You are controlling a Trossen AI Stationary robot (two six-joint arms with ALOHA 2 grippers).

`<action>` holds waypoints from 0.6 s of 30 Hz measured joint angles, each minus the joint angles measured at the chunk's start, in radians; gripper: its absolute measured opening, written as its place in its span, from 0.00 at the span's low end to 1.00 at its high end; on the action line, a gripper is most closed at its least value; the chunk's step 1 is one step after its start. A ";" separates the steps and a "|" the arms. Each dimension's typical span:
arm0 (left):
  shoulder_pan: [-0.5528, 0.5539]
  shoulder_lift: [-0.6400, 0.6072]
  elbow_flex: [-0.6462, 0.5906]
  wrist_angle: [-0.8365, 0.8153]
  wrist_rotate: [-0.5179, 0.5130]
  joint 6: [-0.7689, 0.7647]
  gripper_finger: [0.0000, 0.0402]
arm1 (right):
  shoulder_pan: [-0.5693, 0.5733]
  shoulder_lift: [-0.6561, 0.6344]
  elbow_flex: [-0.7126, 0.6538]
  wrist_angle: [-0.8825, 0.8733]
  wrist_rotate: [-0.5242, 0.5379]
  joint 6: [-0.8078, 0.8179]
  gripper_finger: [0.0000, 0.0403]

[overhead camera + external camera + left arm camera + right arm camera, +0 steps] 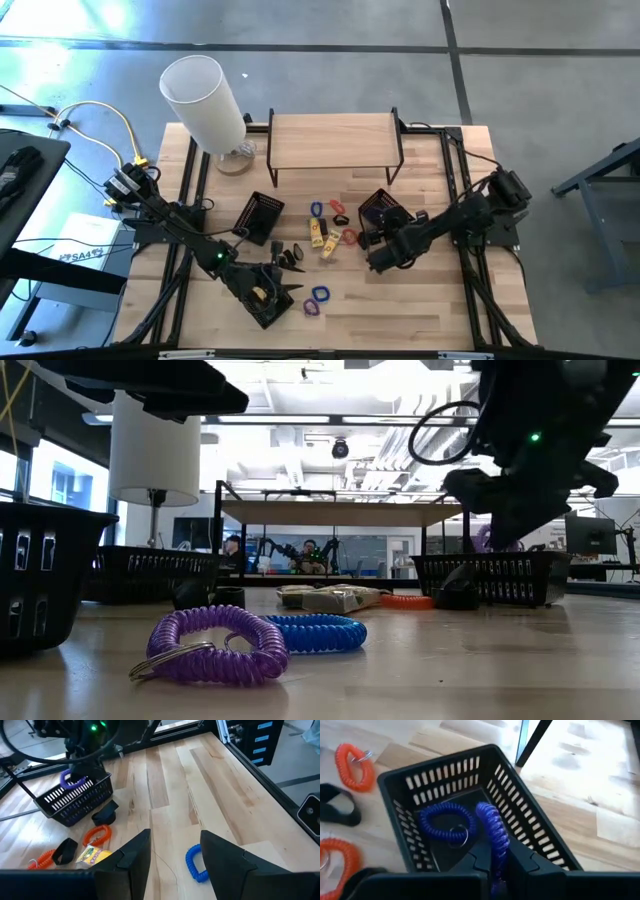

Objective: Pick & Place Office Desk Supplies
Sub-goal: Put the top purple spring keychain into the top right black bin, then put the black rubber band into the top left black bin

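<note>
- The right claw (496, 870) hangs over the black basket (530, 827) at mid-tabletop, right of centre, fingers clamped on a purple coil band (492, 827).
- A blue coil band (442, 822) lies inside that basket.
- The left claw (172, 855) stands apart and empty near the tabletop's front edge, beside a loose blue band (195, 862).

Coil bands (442, 825) in basket (530, 820).

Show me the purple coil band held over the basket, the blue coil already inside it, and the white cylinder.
purple coil band (496, 837), right wrist view, its middle.
blue coil (442, 822), right wrist view, upper loop.
white cylinder (203, 103), high view, side wall.
</note>
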 joint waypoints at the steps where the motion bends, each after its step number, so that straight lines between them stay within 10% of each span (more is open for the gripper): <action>1: 0.000 0.000 0.000 -0.006 0.000 -0.001 0.41 | -0.006 0.000 0.000 0.000 0.000 -0.002 0.07; 10: 0.000 0.000 0.000 -0.030 0.000 -0.001 0.41 | -0.064 0.000 0.000 0.009 -0.104 -0.068 0.27; 18: 0.000 0.000 0.000 -0.044 0.000 -0.001 0.41 | -0.039 -0.018 0.043 -0.051 0.031 -0.119 0.40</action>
